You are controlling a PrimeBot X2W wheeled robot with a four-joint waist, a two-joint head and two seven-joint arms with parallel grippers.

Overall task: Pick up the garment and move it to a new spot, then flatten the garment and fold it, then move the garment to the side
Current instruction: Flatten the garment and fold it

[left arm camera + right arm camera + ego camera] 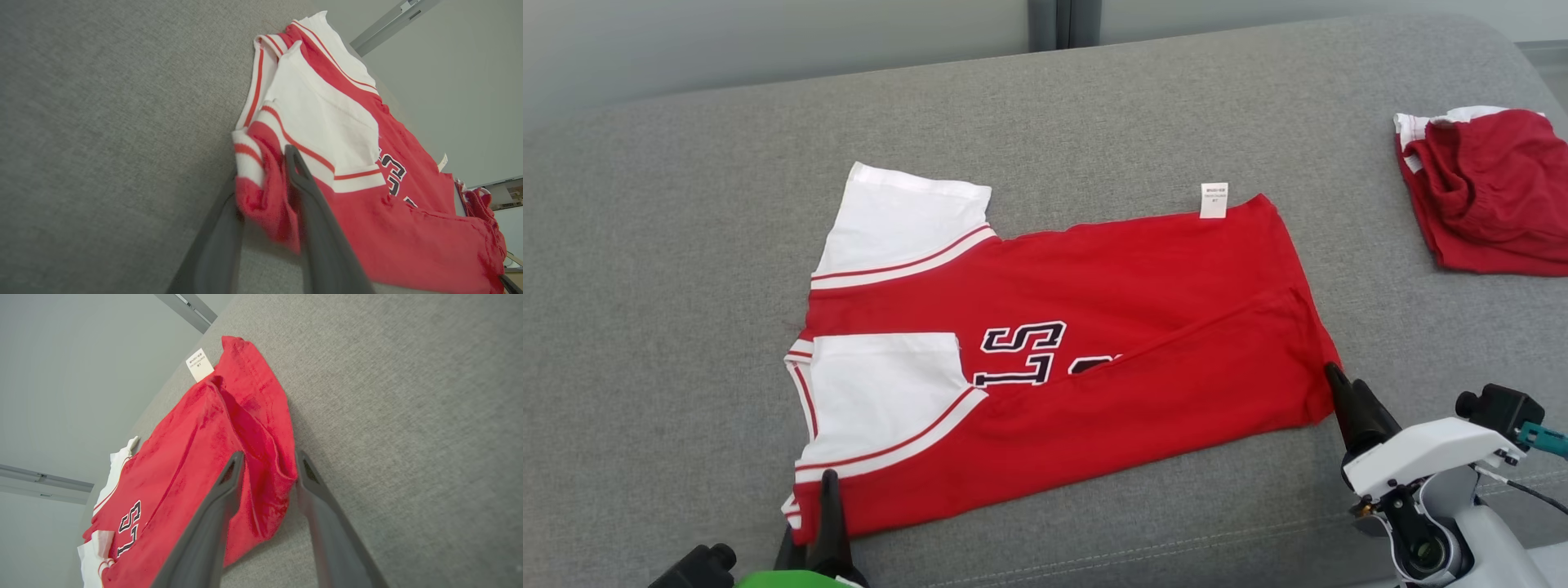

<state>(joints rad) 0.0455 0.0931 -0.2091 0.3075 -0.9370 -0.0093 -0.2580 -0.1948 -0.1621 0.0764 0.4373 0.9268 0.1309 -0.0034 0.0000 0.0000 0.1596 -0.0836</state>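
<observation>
Head view: jersey [1094, 327] lies half-folded by the front edge of the cushion [686, 245]; left gripper [263, 163] and right gripper [269, 454] both spread, straddling its near corners; withdraw carelessly and you may snag fabric, undoing the fold.

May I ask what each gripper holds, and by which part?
Nothing clamped: the left gripper straddles the shirt's sleeve-end corner, the right gripper its hem corner, jaws parted.

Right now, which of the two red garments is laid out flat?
The red and white jersey in the middle, with dark lettering; the other red garment at the far right lies bunched up.
</observation>
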